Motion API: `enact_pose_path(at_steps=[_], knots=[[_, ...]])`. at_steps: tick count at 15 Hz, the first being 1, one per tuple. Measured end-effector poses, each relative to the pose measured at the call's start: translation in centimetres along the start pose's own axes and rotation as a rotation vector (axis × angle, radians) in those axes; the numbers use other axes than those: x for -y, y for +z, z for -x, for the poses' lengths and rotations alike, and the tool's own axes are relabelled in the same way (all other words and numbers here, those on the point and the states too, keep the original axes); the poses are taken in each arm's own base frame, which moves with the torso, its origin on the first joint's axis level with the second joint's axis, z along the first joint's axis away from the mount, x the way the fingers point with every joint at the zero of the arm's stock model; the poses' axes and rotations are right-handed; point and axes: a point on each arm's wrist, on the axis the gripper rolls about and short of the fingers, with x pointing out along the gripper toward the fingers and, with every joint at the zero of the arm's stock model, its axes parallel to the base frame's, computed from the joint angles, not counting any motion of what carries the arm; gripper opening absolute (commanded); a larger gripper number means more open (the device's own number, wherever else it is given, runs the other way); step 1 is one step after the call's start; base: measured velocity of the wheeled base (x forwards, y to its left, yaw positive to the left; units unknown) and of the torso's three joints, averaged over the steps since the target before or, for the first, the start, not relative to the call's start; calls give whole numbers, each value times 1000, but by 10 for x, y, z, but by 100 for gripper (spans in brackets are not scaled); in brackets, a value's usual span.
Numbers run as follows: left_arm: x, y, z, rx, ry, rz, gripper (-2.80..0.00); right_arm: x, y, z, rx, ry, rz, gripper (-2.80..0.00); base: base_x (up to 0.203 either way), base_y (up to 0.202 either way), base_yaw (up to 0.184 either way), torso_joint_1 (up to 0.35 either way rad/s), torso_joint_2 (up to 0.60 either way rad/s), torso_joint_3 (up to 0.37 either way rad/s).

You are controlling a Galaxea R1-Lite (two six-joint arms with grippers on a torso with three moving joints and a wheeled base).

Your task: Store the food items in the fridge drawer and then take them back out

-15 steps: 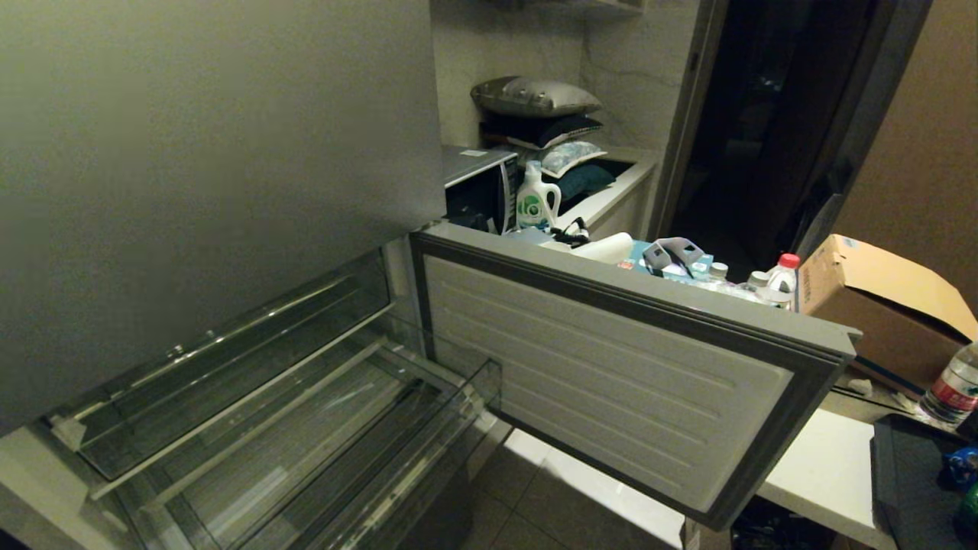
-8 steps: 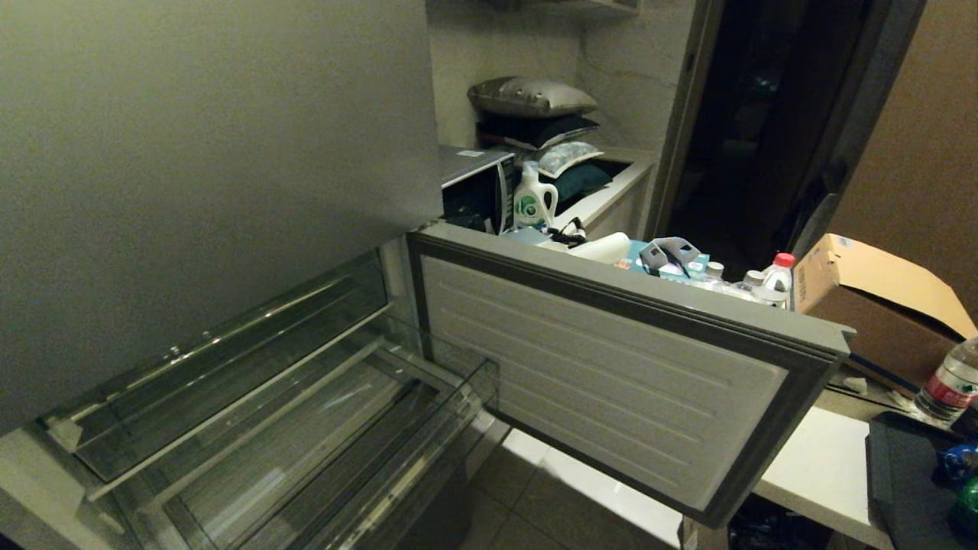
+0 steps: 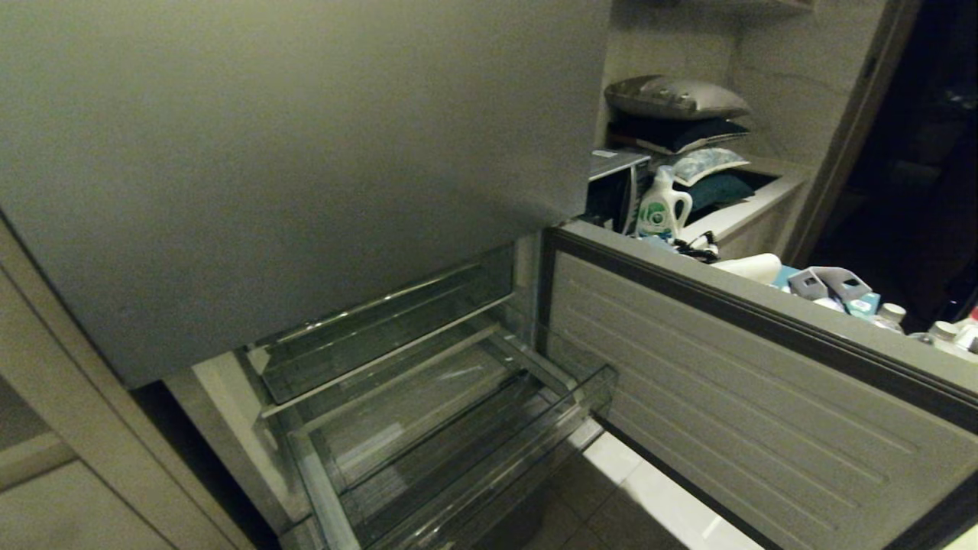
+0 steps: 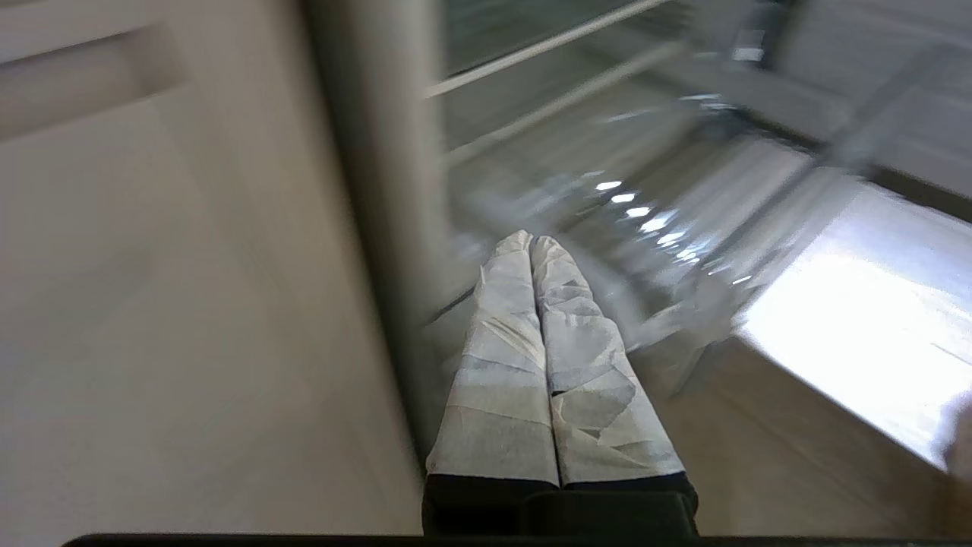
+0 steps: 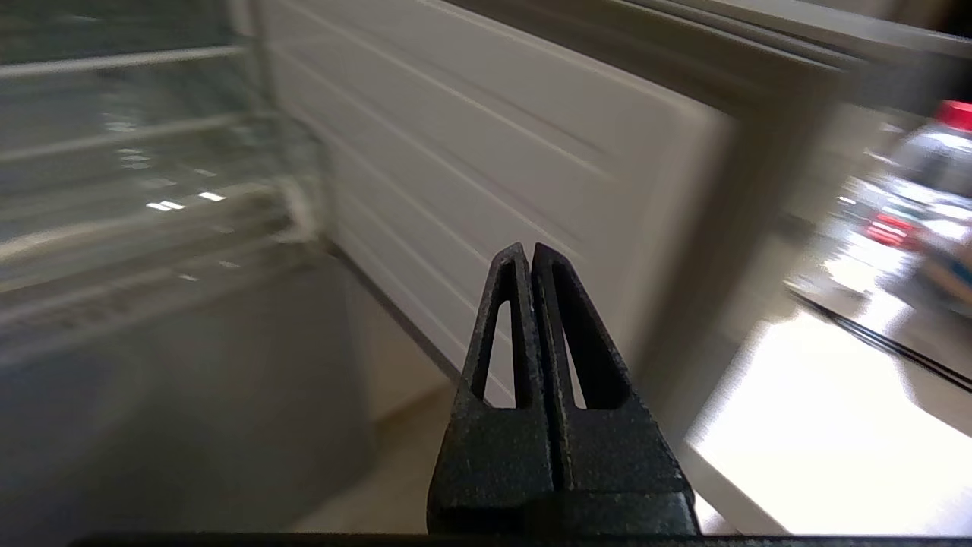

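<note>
1. The left hand (image 4: 531,241), wrapped in pale tape, has its fingers pressed together on nothing and points toward the fridge's lower compartment.
2. In the head view, the fridge drawer (image 3: 458,428) sits pulled out at 6 o'clock, bare inside.
3. The open fridge door (image 3: 749,397) stands at 4 o'clock.
4. The right hand (image 5: 525,251) is pinched closed, holding nothing, before that door.

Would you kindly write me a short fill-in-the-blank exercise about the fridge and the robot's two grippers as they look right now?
1. The fridge drawer is pulled out and holds ____ food.
2. The lower fridge door stands ____.
3. The left gripper is wrapped in white tape, and its fingers are ____.
4. The cap of the bottle in the right wrist view is ____.

Missing words: no; open; shut; red
</note>
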Motion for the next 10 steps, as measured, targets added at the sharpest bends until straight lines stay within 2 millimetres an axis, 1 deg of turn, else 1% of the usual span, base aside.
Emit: enact_pose_path(at_steps=[10], knots=[[0,0,0,0,0,0,-280,0,0,0,-1,0,-3,-280,1,-7,176,2,1,3]])
